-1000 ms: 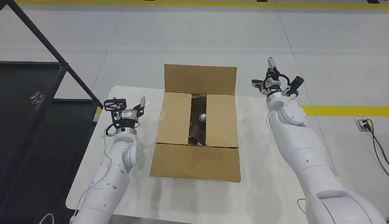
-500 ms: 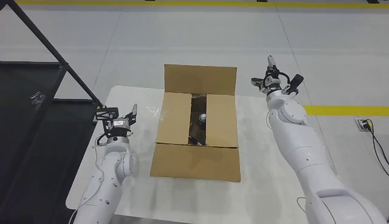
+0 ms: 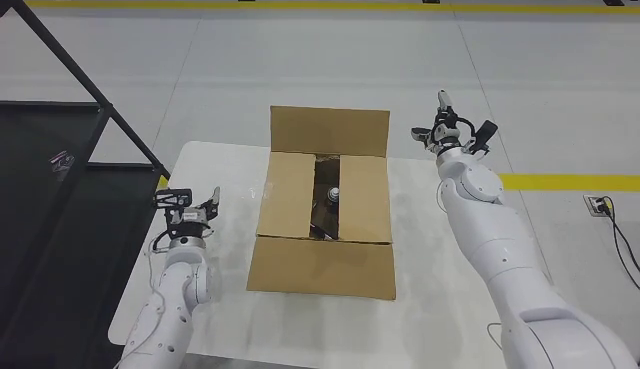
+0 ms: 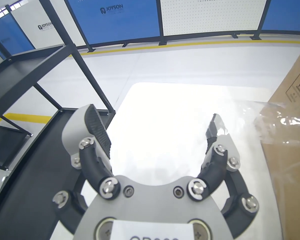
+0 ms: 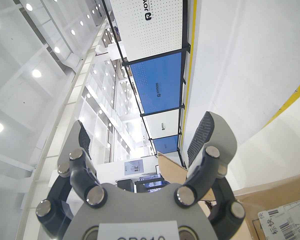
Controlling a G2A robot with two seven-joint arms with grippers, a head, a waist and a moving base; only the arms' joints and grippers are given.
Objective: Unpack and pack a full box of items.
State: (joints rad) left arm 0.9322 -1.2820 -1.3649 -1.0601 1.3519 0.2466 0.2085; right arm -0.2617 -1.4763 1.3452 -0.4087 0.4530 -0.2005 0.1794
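White surface (image 3: pixel 410 299) from above: cardboard box (image 3: pixel 320 214) at centre, flaps parted, items (image 3: pixel 334 195) inside. And the left pincer (image 3: pixel 186 201) has backed off to lower left, released. The right pincer (image 3: pixel 447 129), upper right, is released too. Left wrist: box wall nearby. Right wrist: flap close. Unpacking looks unstarted.

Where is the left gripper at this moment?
Top view: the left gripper, fingers open, hangs over the white table's left edge, between the black metal rack and the brown cardboard box, touching neither.
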